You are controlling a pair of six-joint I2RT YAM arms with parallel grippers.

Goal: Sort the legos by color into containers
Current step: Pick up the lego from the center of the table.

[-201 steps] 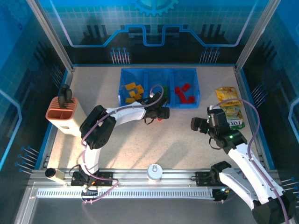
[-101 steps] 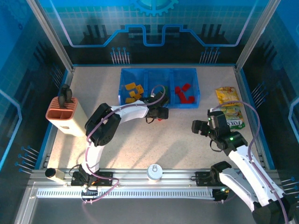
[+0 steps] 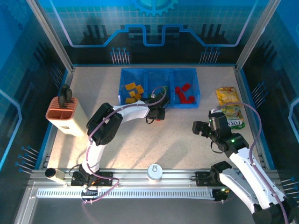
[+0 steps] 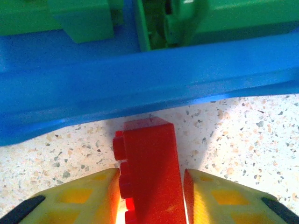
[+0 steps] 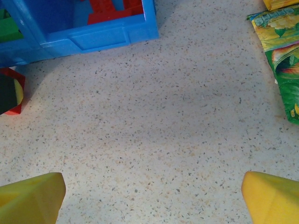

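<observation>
Since half a second ago the left gripper (image 3: 158, 113) has lowered a little toward the table, its elbow swinging slightly right, while the right gripper (image 3: 200, 127) has drifted marginally toward the near edge. The tray has three compartments: the left one (image 3: 124, 93) holds about five yellow-orange bricks (image 3: 133, 92), the middle one green bricks (image 4: 81, 18), and the right one a few red bricks (image 3: 184, 93). Two snack packets (image 3: 229, 105) lie to the right. One red brick (image 4: 149, 158), a studded block with its studs facing left, sits between the left gripper's closing yellow fingers (image 4: 100, 193), not yet gripped, resting on the speckled table (image 4: 252, 126) just before the tray's blue wall. The right gripper hangs spread wide over bare table, grasping nothing.
</observation>
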